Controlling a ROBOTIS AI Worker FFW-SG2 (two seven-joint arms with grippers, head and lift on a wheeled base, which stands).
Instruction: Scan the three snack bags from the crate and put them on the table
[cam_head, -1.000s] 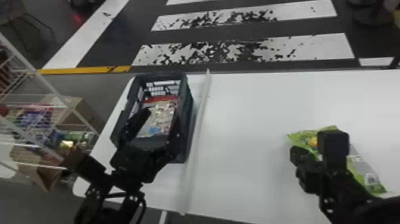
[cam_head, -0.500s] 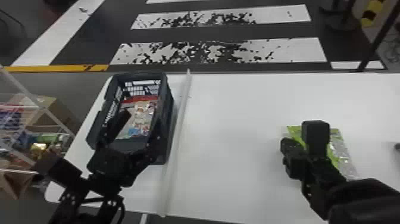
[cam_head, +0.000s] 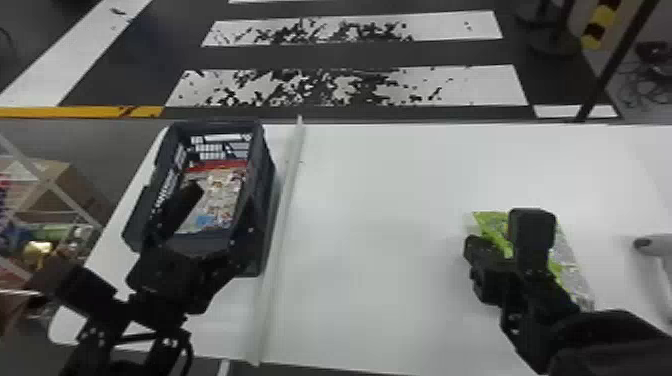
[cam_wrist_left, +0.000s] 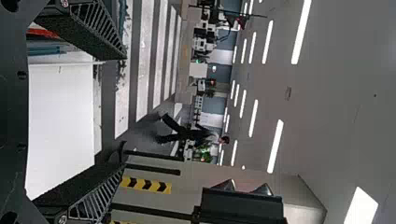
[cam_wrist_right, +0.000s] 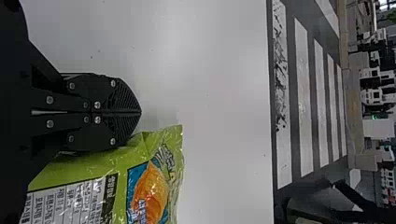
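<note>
Fingers stand apart on the left gripper (cam_head: 216, 212) and meet on the right gripper (cam_head: 477, 250) beside a snack bag (cam_wrist_right: 154, 186).

A: Where do we find print?
B: Green snack bag (cam_wrist_right: 105, 163). We note rows of small Korean characters on its white label panel (cam_wrist_right: 56, 205), bolder ones on the dark band (cam_wrist_right: 109, 193), more lettering across the blue picture panel (cam_wrist_right: 132, 173).
A: Crate (cam_head: 267, 167)?
B: White marks along one side wall; too small for us to read.
A: Signs?
B: We log black chevrons on a yellow strip (cam_wrist_left: 147, 185).
</note>
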